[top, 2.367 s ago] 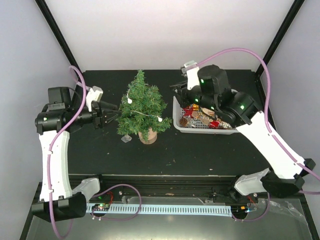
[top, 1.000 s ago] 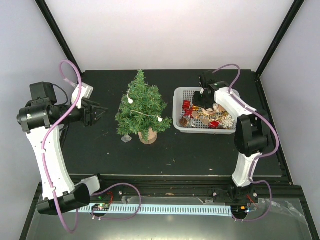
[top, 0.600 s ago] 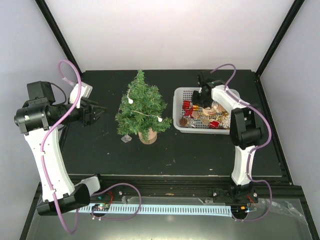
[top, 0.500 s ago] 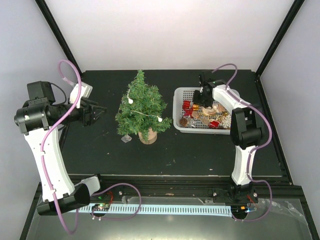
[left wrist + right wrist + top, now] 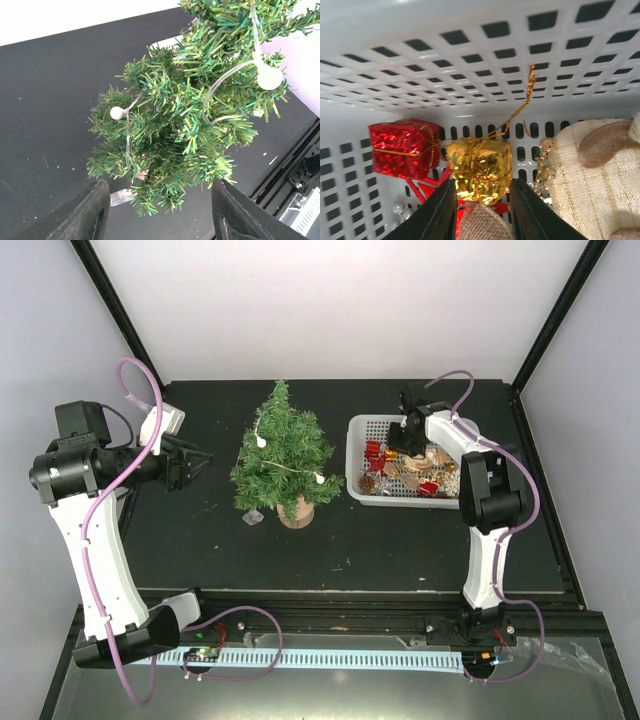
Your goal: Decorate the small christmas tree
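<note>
Right claw (image 5: 481, 186) is seen lowered into the white perforated plastic basket (image 5: 470, 50). Its two fingers are closing on opposite sides of a small gold foil gift-box ornament (image 5: 479, 167), but the box is judged not to be pinched yet. Just beside one finger of that claw a red foil gift-box ornament (image 5: 404, 147) is lying, and beside the other finger a cream woven fabric ornament with a brown patch (image 5: 592, 165) is crowded close. A thin gold hanging thread (image 5: 520, 112) is stood up from the gold box, ahead of the claw, against the basket wall.

The step in hand is judged to be the grasping of this ornament. A slow, straight lift is advised, so that the neighbours are not dragged along and the thread is not snagged in the wall's holes. The thread should be kept free and uppermost, since it must be slipped over a branch tip.

The small christmas tree (image 5: 285, 455), dark green and bristly on a round tan wooden stump (image 5: 296, 512), is stood outside the basket, between the two claws, with a string of white bulb lights (image 5: 260, 440) draped on it. Left claw (image 5: 192, 466) is held spread and empty, pointed at the tree without touching it; a branch could be steadied with it
</note>
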`<action>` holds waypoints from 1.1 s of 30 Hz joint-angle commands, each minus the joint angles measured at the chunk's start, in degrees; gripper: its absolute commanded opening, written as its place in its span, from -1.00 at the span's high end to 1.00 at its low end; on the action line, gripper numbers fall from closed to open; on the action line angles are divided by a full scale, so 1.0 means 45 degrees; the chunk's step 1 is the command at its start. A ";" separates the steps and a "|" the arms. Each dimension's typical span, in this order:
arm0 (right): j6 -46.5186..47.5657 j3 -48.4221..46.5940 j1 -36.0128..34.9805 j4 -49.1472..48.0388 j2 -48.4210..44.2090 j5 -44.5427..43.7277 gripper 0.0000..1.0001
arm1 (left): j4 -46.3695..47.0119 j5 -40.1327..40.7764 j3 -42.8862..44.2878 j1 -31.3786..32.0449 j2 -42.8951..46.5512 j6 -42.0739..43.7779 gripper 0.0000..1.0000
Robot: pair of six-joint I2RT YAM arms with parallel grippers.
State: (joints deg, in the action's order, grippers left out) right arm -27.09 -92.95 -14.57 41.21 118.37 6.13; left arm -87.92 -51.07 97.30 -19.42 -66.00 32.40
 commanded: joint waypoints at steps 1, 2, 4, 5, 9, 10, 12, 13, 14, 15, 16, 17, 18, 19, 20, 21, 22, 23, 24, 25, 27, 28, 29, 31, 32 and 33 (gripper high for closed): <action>0.0169 0.0130 0.0199 -0.0284 0.0284 0.0166 0.38 | -0.0284 -0.0339 -0.0034 0.0038 0.0114 -0.0089 -0.14; 0.0172 0.0142 0.0226 -0.0314 0.0311 0.0171 0.39 | -0.0284 -0.0332 -0.0036 0.0038 0.0125 -0.0091 -0.14; 0.0179 0.0207 0.0248 -0.0382 0.0354 0.0268 0.39 | -0.0284 -0.0336 -0.0066 0.0038 0.0120 -0.0091 -0.14; 0.0168 0.0223 0.0263 -0.0415 0.0404 0.0333 0.40 | -0.0286 -0.0349 -0.0074 0.0036 0.0118 -0.0074 -0.14; 0.0101 0.0299 0.0269 -0.0669 0.0567 0.0698 0.45 | -0.0267 -0.0420 -0.0206 0.0038 0.0102 -0.0052 -0.14; 0.0080 0.0315 0.0278 -0.0721 0.0612 0.0790 0.47 | -0.0265 -0.0455 -0.0246 0.0038 0.0079 -0.0052 -0.14; 0.0045 0.0334 0.0278 -0.0795 0.0704 0.0949 0.50 | -0.0263 -0.0550 -0.0309 0.0028 0.0085 -0.0018 -0.14; 0.0051 0.0341 0.0270 -0.0840 0.0749 0.1029 0.52 | -0.0267 -0.0583 -0.0334 0.0032 0.0080 -0.0009 -0.14; 0.0063 0.0369 0.0269 -0.0899 0.0762 0.1134 0.54 | -0.0260 -0.0612 -0.0376 0.0037 0.0072 0.0029 -0.14; 0.0071 0.0394 0.0259 -0.0962 0.0795 0.1220 0.56 | -0.0256 -0.0637 -0.0401 0.0028 0.0046 0.0068 -0.15; 0.0081 0.0427 0.0277 -0.1027 0.0804 0.1307 0.59 | -0.0256 -0.0675 -0.0451 0.0037 0.0031 0.0107 -0.15; 0.0097 0.0482 0.0270 -0.1064 0.0823 0.1374 0.61 | -0.0249 -0.0677 -0.0508 0.0038 0.0031 0.0136 -0.14; 0.0087 0.0499 0.0269 -0.1076 0.0813 0.1372 0.64 | -0.0257 -0.0697 -0.0547 0.0028 0.0027 0.0152 -0.14; 0.0103 0.0535 0.0269 -0.1102 0.0816 0.1372 0.70 | -0.0249 -0.0733 -0.0569 0.0037 0.0016 0.0171 -0.14; 0.0107 0.0564 0.0269 -0.1110 0.0824 0.1372 0.79 | -0.0250 -0.0750 -0.0594 0.0038 0.0017 0.0200 -0.14; 0.0118 0.0590 0.0269 -0.1109 0.0791 0.1357 0.87 | -0.0260 -0.0774 -0.0619 0.0036 0.0020 0.0202 -0.14; 0.0121 0.0661 0.0269 -0.1135 0.0685 0.1294 0.96 | -0.0254 -0.0794 -0.0622 0.0031 0.0006 0.0196 -0.14; 0.0122 0.0751 0.0269 -0.1185 0.0571 0.1211 0.97 | -0.0243 -0.0799 -0.0640 0.0037 -0.0003 0.0225 -0.14; 0.0149 0.0896 0.0269 -0.1238 0.0311 0.1100 0.98 | -0.0249 -0.0812 -0.0661 0.0038 -0.0027 0.0249 -0.14; 0.0147 0.1081 0.0269 -0.1305 0.0092 0.0964 0.98 | -0.0257 -0.0801 -0.0679 0.0033 -0.0044 0.0259 -0.14; 0.0221 0.1466 0.0300 -0.1392 -0.0384 0.0763 0.98 | -0.0251 -0.0827 -0.0753 0.0033 -0.0074 0.0287 -0.14; 0.0264 0.1640 0.0289 -0.1390 -0.0620 0.0654 0.98 | -0.0231 -0.0876 -0.0793 0.0025 -0.0109 0.0305 -0.14; 0.0318 0.1874 0.0283 -0.1390 -0.0908 0.0523 0.98 | -0.0233 -0.0907 -0.0802 0.0035 -0.0154 0.0329 -0.14; 0.0426 0.2254 0.0288 -0.1401 -0.1606 0.0278 0.98 | -0.0227 -0.0984 -0.0821 0.0038 -0.0227 0.0336 -0.14; 0.0489 0.2451 0.0288 -0.1421 -0.2020 0.0173 0.98 | -0.0211 -0.1004 -0.0813 0.0038 -0.0267 0.0338 -0.15; 0.0578 0.2601 0.0288 -0.1409 -0.2438 0.0043 0.98 | -0.0216 -0.1028 -0.0803 0.0038 -0.0301 0.0353 -0.14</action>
State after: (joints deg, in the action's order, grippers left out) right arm -26.20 -83.50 -13.45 34.76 114.56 9.34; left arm -88.18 -53.80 93.78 -19.40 -66.43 32.80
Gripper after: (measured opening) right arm 0.015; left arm 0.571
